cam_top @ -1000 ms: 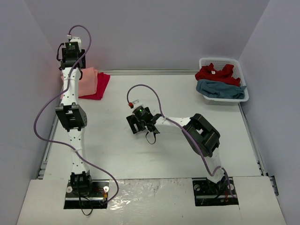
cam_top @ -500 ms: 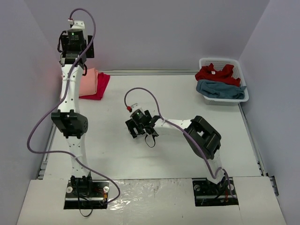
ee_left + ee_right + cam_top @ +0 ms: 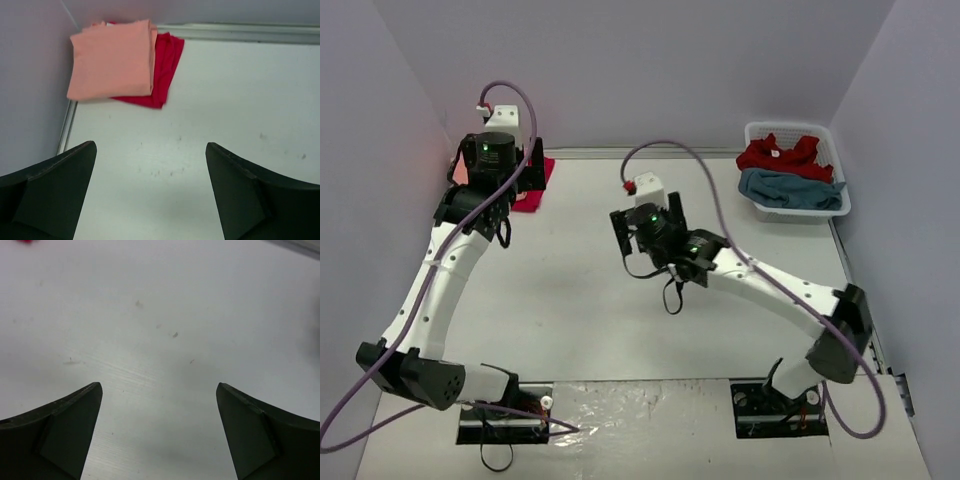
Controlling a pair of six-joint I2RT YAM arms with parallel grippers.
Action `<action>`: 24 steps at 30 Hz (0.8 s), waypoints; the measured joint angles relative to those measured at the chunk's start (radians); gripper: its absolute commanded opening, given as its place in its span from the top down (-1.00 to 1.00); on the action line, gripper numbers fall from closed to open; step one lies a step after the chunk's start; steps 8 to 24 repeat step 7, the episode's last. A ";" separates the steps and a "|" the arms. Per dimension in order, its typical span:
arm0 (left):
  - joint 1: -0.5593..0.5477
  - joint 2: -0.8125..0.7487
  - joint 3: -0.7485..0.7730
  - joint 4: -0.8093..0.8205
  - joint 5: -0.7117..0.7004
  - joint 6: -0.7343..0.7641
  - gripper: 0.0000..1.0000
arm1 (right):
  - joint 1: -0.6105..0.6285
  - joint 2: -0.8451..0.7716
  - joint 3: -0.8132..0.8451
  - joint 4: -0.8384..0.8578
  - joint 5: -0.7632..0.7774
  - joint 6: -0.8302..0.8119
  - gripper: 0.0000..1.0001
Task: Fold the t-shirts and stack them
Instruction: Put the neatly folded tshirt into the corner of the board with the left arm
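A folded salmon-orange t-shirt (image 3: 112, 60) lies on top of a folded crimson t-shirt (image 3: 169, 65) in the table's far left corner. My left gripper (image 3: 150, 145) hovers open over bare table just short of that stack, with nothing between its fingers. In the top view its body (image 3: 495, 165) covers most of the stack; only the crimson edge (image 3: 535, 188) and some salmon-orange show. My right gripper (image 3: 159, 386) is open and empty over the mid-table (image 3: 645, 228). A crumpled red t-shirt (image 3: 778, 155) and a teal-blue t-shirt (image 3: 790, 190) lie in the basket.
The white slotted basket (image 3: 820, 210) stands at the far right by the wall. A metal rail (image 3: 240, 32) runs along the table's far edge. Side walls close in on both sides. Purple cables loop off both wrists.
My left arm has drawn back from over the stack and risen, its jaws opening wider. My right arm has lifted and swung a little right and farther, jaws also widening.
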 measured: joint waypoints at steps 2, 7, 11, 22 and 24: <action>-0.002 -0.066 -0.108 -0.007 0.002 -0.027 -0.82 | 0.000 -0.118 -0.015 0.003 0.038 0.013 -0.87; -0.029 -0.201 -0.264 -0.006 0.028 -0.071 -0.93 | -0.005 -0.362 -0.151 0.022 0.129 0.024 -0.90; -0.029 -0.201 -0.264 -0.006 0.028 -0.071 -0.93 | -0.005 -0.362 -0.151 0.022 0.129 0.024 -0.90; -0.029 -0.201 -0.264 -0.006 0.028 -0.071 -0.93 | -0.005 -0.362 -0.151 0.022 0.129 0.024 -0.90; -0.029 -0.201 -0.264 -0.006 0.028 -0.071 -0.93 | -0.005 -0.362 -0.151 0.022 0.129 0.024 -0.90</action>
